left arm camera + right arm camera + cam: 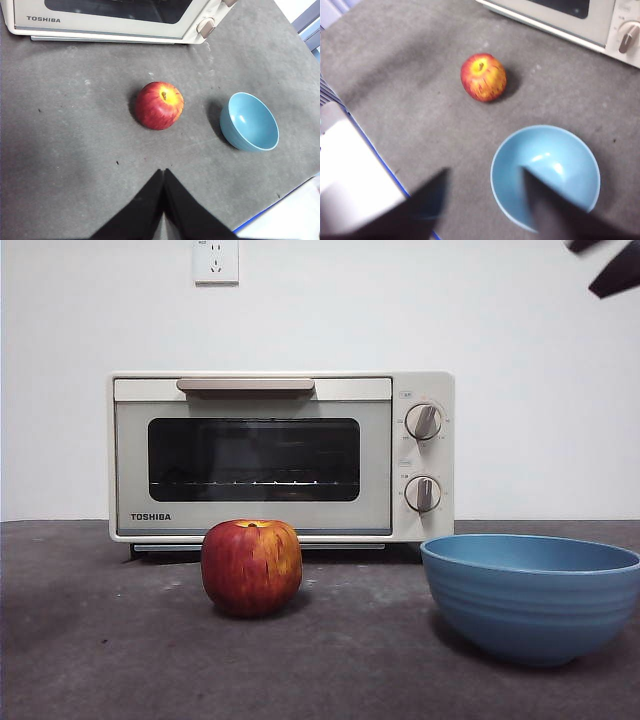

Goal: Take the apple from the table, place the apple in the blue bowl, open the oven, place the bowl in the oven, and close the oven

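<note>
The red apple (251, 566) with yellow streaks rests on the dark grey table (120, 660), in front of the cream TOSHIBA oven (280, 457), whose door is closed. The blue bowl (531, 595) stands empty to the apple's right. My left gripper (163, 172) hangs shut above the table, short of the apple (159, 105), holding nothing. My right gripper (485, 172) is open, high above the near rim of the bowl (545, 175); the apple (483, 77) lies beyond it. A black tip (612, 268) shows at the front view's top right corner.
A white wall with a socket (216, 260) stands behind the oven. The table's edge with a blue strip (380, 160) runs close to the bowl's side, with a white surface beyond it.
</note>
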`<state>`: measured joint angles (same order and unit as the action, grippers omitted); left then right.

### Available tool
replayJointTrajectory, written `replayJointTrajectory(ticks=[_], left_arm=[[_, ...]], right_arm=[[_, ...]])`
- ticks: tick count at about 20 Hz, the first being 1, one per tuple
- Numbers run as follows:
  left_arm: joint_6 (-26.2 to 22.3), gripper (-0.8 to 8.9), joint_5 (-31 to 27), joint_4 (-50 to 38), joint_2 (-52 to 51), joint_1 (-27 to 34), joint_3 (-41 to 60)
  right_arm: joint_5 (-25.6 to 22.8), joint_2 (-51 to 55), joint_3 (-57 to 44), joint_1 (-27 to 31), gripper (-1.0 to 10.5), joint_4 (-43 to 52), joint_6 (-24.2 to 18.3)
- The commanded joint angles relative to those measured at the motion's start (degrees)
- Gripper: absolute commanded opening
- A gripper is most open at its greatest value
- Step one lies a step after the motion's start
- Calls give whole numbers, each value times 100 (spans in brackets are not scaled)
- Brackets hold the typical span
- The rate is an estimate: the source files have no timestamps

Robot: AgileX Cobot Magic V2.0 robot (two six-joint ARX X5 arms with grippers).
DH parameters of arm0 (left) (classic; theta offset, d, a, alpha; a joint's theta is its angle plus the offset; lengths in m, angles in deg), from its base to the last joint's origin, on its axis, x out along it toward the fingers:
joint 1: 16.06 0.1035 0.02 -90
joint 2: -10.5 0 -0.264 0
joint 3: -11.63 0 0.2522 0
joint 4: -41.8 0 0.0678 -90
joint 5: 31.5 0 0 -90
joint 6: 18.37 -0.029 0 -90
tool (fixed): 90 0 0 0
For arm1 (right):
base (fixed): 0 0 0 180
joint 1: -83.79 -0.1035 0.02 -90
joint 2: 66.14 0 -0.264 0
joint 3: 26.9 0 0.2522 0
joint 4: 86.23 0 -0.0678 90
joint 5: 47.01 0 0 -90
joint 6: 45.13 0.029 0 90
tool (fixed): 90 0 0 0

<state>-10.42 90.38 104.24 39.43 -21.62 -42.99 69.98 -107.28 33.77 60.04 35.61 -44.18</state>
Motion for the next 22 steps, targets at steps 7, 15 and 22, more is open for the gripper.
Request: replayJointTrajectory(ticks=[7,15,22], left_arm=[[-114,7,37,-33,26,-20,-87],[-114,7,37,-28,26,-20,-87],[-111,7,37,-26,24,-20,-87]], right_arm=[[-142,-1235,81,-916,510,1412,859],[-1196,-3845,1384,-2076,510,2031,1014],[-1663,-5796,2570,-2264,510,2033,1019]])
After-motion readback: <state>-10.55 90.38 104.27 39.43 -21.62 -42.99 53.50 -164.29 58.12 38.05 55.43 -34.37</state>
